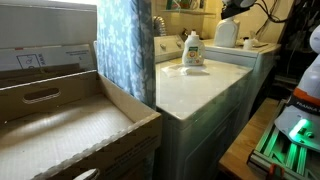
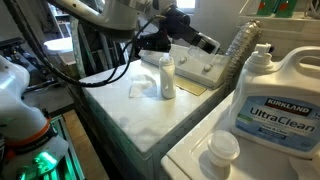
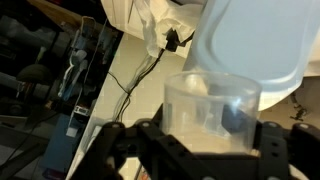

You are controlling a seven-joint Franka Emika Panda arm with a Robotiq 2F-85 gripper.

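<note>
— Clear cup (image 3: 212,115) right up front: has the claw (image 3: 205,138) got it?
— Yes. The fingers are about half closed and press on both its sides.
— Where is that?
— Up beside the big detergent jug, not over the small white bottle (image 2: 167,78), which stands upright on the washer (image 2: 120,115). The jug (image 2: 265,100) sits well apart from that bottle, nearer the lens.

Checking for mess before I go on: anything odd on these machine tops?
A loose white cap stands beside the Kirkland jug, and a white scrap lies by the small bottle. The tool holds a clear cup. No spill shows.
</note>
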